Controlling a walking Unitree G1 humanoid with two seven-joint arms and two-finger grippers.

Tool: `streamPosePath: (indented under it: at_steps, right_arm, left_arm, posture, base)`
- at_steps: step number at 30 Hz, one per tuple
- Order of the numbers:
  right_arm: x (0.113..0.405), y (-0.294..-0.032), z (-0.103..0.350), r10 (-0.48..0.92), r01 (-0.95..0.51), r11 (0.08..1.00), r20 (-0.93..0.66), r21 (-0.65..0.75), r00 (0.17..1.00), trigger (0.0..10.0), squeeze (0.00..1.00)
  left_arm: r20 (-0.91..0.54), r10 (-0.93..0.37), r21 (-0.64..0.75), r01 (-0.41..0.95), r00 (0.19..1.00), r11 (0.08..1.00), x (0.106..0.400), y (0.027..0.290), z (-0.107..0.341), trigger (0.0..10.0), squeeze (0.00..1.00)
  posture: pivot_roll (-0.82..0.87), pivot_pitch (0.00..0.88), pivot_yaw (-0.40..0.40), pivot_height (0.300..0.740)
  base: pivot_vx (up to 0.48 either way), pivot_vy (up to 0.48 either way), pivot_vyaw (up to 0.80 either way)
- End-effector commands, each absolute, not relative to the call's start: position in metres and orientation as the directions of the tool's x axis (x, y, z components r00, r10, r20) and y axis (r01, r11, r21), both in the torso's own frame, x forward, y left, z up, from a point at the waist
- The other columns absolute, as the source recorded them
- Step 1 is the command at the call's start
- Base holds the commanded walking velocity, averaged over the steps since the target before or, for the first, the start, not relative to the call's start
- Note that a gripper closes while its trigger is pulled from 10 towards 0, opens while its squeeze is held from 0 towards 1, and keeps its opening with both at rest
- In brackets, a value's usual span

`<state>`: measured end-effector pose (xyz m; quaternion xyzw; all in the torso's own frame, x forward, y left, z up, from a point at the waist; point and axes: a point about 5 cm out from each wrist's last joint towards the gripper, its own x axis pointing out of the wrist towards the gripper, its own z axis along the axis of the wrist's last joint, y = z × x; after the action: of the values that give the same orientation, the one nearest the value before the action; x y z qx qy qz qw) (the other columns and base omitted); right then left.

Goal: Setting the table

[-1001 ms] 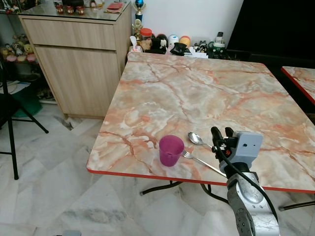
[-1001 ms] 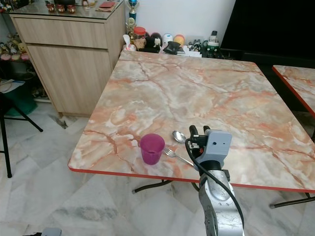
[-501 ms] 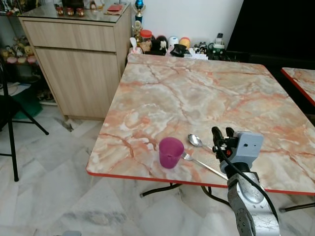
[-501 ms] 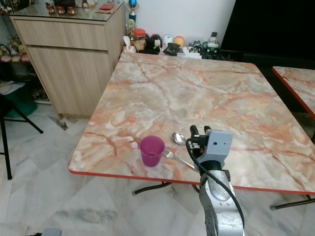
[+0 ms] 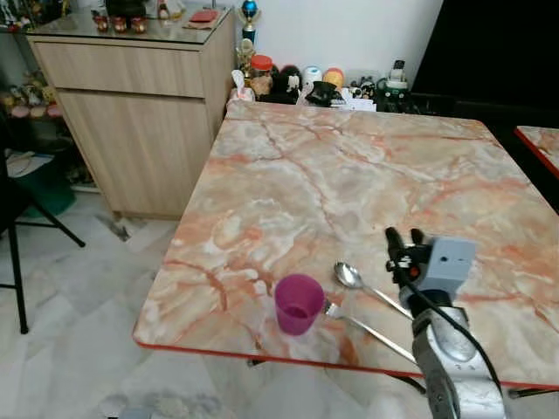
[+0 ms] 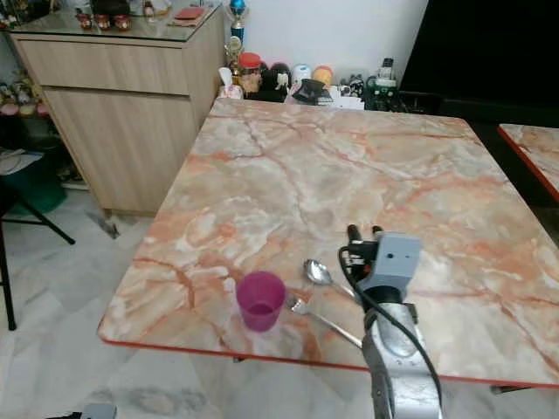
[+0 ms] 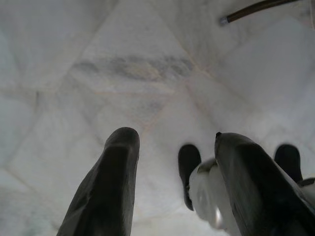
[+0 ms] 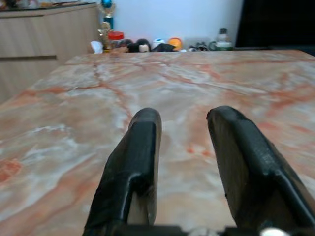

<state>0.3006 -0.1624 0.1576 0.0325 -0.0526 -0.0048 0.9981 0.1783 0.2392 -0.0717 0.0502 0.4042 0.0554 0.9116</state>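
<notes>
- The spoon (image 5: pixel 349 277) lies flat on the marble tabletop (image 5: pixel 349 175) near its near edge, bowl pointing toward the far edge, handle running back under my right arm.
- The fork (image 5: pixel 367 325) lies just beside it, nearer the edge, its tines close to the purple cup (image 5: pixel 299 304); I cannot tell whether they touch.
- The cup stands upright close to the near edge, toward the near left corner, and looks empty.
- I judge the spoon and fork light, stiff and slick metal. Lying flat on smooth marble, they will tend to skid, so I would pinch each across the middle of its handle, coming straight down.
- The cup looks like light plastic and easy to tip; I would close on its wall below the rim, gently.
- My right jaws (image 8: pixel 184 123) are open and empty, hovering above the tabletop over the spoon's handle, fingers (image 5: pixel 395 240) pointing toward the far edge.
- My left jaws (image 7: pixel 174 147) are open and empty too, hanging idle over the pale marble floor (image 7: pixel 74 49).
- Beyond the far edge sit jars and small figures (image 5: pixel 297 80) against the wall, with a wooden cabinet (image 5: pixel 131 113) off the far left corner.
- Only the cup and cutlery are out, so the setting looks barely begun.
</notes>
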Motion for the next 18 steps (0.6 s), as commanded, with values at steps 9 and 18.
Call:
streamPosePath:
  at_steps: [9, 18]
  right_arm:
    - [0.289, -0.201, 0.152, -0.063, 0.066, 0.996, 0.061, -0.06, 0.996, 10.0, 0.0]
    - [0.253, -0.225, 0.138, 0.354, -0.39, 0.884, -0.176, -0.256, 0.918, 10.0, 0.0]
  left_arm:
    - [-0.761, 0.155, 0.147, -0.066, 0.63, 0.987, 0.162, 0.243, -0.079, 10.0, 0.0]
    - [-0.769, 0.147, 0.147, -0.052, 0.622, 0.988, 0.16, 0.242, -0.08, 10.0, 0.0]
  posture:
    - [0.03, 0.125, -0.069, 0.74]
    - [0.01, 0.122, -0.07, 0.74]
  base:
    - [0.0, 0.0, 0.0]
    - [0.0, 0.0, 0.0]
